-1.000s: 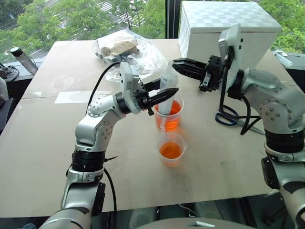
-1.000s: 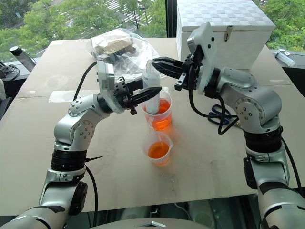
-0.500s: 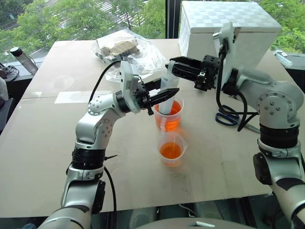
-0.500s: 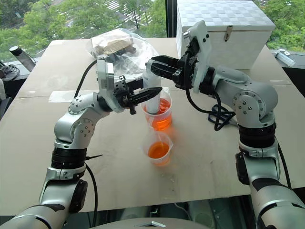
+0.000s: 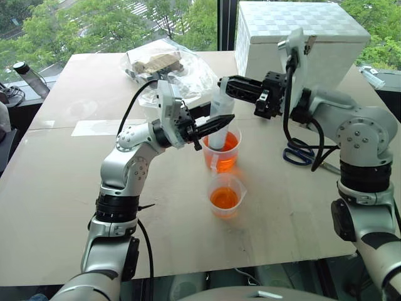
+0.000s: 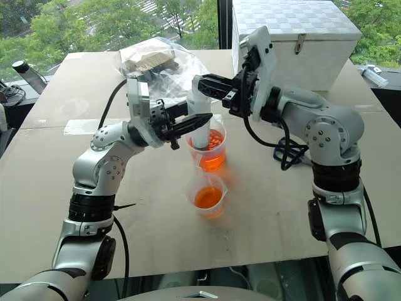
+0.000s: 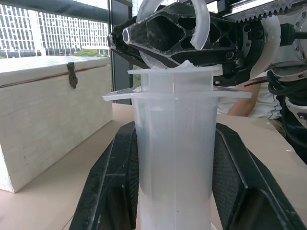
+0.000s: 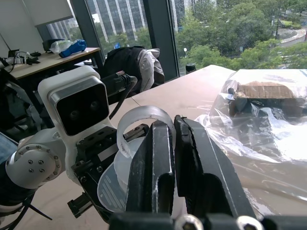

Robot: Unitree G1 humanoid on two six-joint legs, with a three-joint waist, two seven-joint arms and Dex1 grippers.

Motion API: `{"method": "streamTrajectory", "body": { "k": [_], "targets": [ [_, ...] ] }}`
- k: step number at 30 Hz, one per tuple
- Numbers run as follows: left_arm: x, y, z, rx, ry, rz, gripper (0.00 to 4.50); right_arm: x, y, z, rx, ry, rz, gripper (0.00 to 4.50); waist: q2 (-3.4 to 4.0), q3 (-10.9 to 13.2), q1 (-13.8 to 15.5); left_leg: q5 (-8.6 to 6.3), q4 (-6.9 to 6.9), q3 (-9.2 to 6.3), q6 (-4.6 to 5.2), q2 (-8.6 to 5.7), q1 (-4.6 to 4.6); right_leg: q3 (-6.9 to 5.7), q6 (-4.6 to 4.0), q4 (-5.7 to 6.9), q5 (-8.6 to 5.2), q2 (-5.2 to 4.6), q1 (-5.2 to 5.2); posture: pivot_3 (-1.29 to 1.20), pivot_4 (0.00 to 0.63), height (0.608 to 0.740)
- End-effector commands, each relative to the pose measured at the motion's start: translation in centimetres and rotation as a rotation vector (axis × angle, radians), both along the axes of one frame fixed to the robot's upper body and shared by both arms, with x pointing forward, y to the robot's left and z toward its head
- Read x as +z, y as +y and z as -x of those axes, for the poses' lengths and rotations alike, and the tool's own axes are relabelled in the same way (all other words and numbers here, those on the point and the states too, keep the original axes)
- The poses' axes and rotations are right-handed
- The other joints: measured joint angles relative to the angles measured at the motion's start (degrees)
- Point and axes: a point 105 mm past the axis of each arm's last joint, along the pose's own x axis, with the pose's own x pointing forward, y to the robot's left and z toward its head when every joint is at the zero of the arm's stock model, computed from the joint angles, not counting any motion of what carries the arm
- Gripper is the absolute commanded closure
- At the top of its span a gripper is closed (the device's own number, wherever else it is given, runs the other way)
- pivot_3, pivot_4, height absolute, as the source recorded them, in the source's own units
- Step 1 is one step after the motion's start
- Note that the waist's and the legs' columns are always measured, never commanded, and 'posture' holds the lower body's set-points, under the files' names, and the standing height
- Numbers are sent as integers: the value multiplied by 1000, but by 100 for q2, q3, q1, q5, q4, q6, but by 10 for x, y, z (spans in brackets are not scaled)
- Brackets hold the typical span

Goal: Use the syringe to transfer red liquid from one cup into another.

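While syringe stands upright in taller cup, tip in red liquid, step in hand reads as drawing liquid up. Left gripper clamped round syringe barrel, just above taller cup's rim. Right gripper above taller cup, fingers together at plunger ring; pinching ring or merely threaded through it, hard to tell. Smaller cup with pouring lip just in front of taller cup, already holding some red liquid. Next move likely: pull plunger straight up, barrel kept steady.
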Motion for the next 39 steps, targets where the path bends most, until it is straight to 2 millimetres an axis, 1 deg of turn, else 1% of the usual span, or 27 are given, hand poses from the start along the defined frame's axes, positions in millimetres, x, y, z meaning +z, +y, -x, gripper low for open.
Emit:
{"method": "streamTrajectory", "body": {
  "k": [1,5,13,21,24,25,26,27,28,31,33,36,39],
  "targets": [
    [3,-7,6,-34,-32,-1,3115,44,-18,-6,-78,-95,-150,4419,0,0,0,0,0,0,0,0,0,0,0,0,0,0,0,0,150,740],
    [1,-7,5,-35,-26,-4,3115,56,-26,-12,-111,-84,-207,4419,0,0,1,0,0,0,0,0,0,0,0,0,0,0,0,0,150,740],
    [0,-7,5,-36,-22,-9,3115,68,-31,-13,-114,-55,-298,4419,0,0,-3,0,-2,0,0,0,0,0,0,0,0,0,0,0,150,740],
    [-1,-7,4,-37,-23,-13,3115,68,-30,-11,-115,-58,-309,4419,1,1,-3,0,-3,1,0,0,0,-1,0,1,0,0,0,0,150,740],
    [-1,-7,4,-37,-24,-14,3115,63,-29,-10,-112,-64,-280,4419,1,1,-3,0,-3,1,0,0,0,-1,0,0,0,0,0,0,150,740],
    [0,-7,3,-36,-26,-13,3115,58,-28,-10,-107,-68,-241,3940,1,1,-2,0,-3,1,0,0,0,-1,0,0,0,0,0,0,150,740],
    [0,-7,3,-35,-27,-12,3115,54,-27,-9,-99,-69,-211,3766,1,1,11,0,-3,1,0,0,0,-1,0,0,0,0,0,0,150,740],
    [1,-7,3,-32,-31,-10,3115,49,-26,-8,-89,-73,-182,3378,1,1,15,0,-3,1,0,0,0,-2,0,0,0,0,0,0,150,740],
    [3,-6,2,-27,-36,-4,3115,46,-26,-7,-88,-79,-159,2860,1,1,15,0,-3,1,0,-1,0,-2,0,-1,0,-1,0,0,150,740],
    [9,-5,1,-20,-52,16,3115,35,-30,-3,-70,-92,-82,1508,1,1,6,0,-4,1,1,-1,-1,-1,0,-2,0,-1,0,0,150,740],
    [13,-4,1,-17,-63,22,3115,34,-37,-1,-68,-102,-67,1508,1,1,6,0,-7,1,0,-1,-1,-1,0,-2,0,0,0,0,150,740],
    [19,-3,1,-12,-89,24,3115,38,-53,2,-72,-121,-61,1508,1,1,-2,0,-9,1,1,-1,-1,1,0,-3,0,0,-1,0,150,740],
    [26,-3,-1,-3,-111,30,3115,35,-66,6,-68,-128,-33,1508,1,1,17,-1,-9,1,1,-1,-1,0,0,-4,0,-2,0,0,150,740]
  ]
}}
